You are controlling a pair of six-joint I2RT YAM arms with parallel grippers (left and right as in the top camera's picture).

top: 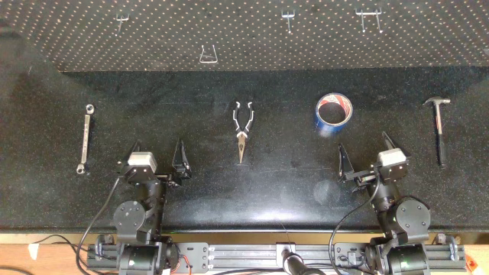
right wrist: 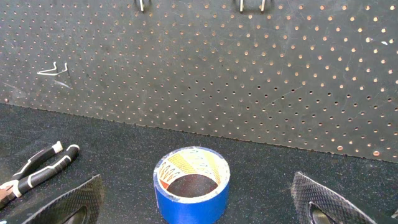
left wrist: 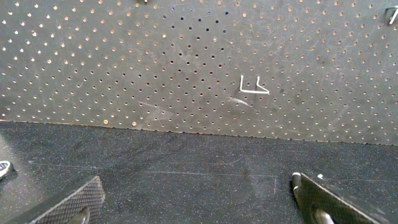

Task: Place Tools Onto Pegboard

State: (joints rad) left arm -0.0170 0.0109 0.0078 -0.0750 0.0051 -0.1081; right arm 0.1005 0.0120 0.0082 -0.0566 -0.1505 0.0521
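The pegboard (top: pixel 229 30) stands along the far edge of the black table (top: pixel 191 92). Both arms sit folded near their bases, facing the board; the left gripper (top: pixel 159 145) and right gripper (top: pixel 363 143) are spread wide and hold nothing. On the table lie a hammer (top: pixel 438 130) far right, a wrench (top: pixel 85 139) far left, pliers (top: pixel 243 130) in the middle and a blue tape roll (top: pixel 334 113) ahead of the right gripper.

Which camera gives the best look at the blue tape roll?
The right wrist view: the tape roll stands close, wall and core plain. The top view shows the tape roll smaller, as a ring from above.
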